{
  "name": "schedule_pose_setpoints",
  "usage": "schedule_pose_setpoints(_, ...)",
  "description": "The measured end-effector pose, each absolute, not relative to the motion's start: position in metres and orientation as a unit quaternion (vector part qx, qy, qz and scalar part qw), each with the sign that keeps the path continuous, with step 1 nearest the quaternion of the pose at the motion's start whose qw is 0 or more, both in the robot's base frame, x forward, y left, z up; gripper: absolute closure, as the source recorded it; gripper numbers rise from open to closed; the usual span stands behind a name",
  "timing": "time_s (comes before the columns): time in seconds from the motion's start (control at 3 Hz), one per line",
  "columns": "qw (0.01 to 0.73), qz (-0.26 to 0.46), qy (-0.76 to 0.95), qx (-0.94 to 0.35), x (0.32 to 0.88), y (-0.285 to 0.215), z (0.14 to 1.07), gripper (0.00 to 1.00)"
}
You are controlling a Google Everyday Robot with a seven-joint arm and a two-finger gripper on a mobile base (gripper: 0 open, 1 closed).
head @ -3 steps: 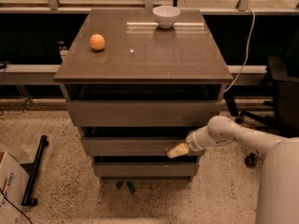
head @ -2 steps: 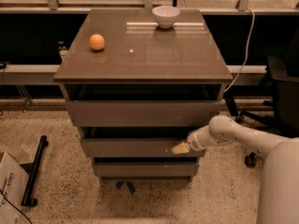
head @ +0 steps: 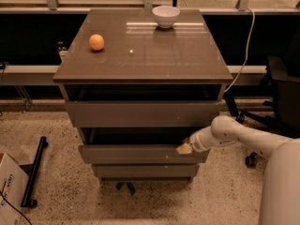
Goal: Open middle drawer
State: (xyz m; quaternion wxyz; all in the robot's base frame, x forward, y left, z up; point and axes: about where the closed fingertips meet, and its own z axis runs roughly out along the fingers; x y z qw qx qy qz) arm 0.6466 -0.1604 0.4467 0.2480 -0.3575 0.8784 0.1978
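The cabinet (head: 140, 64) has three stacked grey-brown drawer fronts. The middle drawer (head: 140, 154) sits below the wide top drawer (head: 140, 114) and above the small bottom drawer (head: 143, 171). It stands out a little, with a dark gap above it. My gripper (head: 184, 148) reaches in from the right on the white arm (head: 234, 135). Its yellowish tip rests at the top edge of the middle drawer front, near its right end.
An orange (head: 96, 42) and a white bowl (head: 166, 16) sit on the cabinet top. An office chair (head: 281, 102) stands at the right, with a cable (head: 243, 60) hanging beside the cabinet. A black stand (head: 35, 170) and a cardboard box (head: 8, 191) lie on the floor at the left.
The gripper tip has shifted slightly right along the middle drawer's top edge. The drawer front looks a little further out than before.
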Motion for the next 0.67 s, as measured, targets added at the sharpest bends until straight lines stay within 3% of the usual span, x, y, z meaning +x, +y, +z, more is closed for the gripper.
schedule_pose_setpoints(0.67,0.248,0.198,0.878,-0.358,0.6466,-0.1604,0.4476,0.16)
